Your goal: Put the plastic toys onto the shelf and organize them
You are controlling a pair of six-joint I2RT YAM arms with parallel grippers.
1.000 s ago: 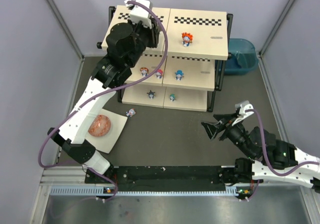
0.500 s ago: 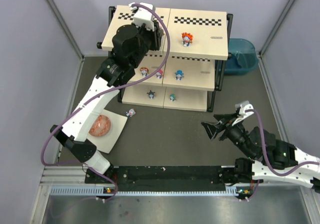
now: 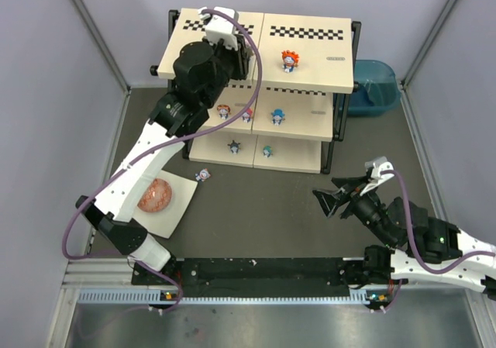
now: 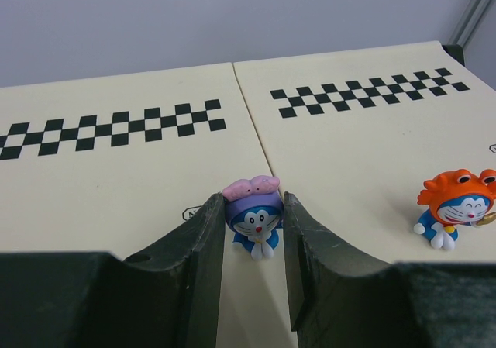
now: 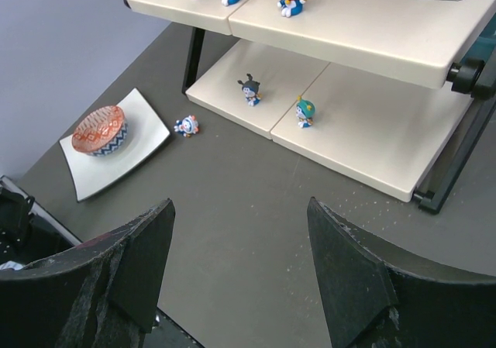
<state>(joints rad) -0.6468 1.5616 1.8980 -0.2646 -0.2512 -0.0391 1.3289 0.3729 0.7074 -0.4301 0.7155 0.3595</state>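
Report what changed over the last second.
The left pincer, gripping the purple-capped toy, sank slightly over the shelf top board. The right pincer, open, the orange-capped toy, the loose toy and the toys on the lower boards stayed put.

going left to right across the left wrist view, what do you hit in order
One finger of the left hand → purple-capped toy → the other finger → orange-capped toy, only the last toy standing on the shelf top.
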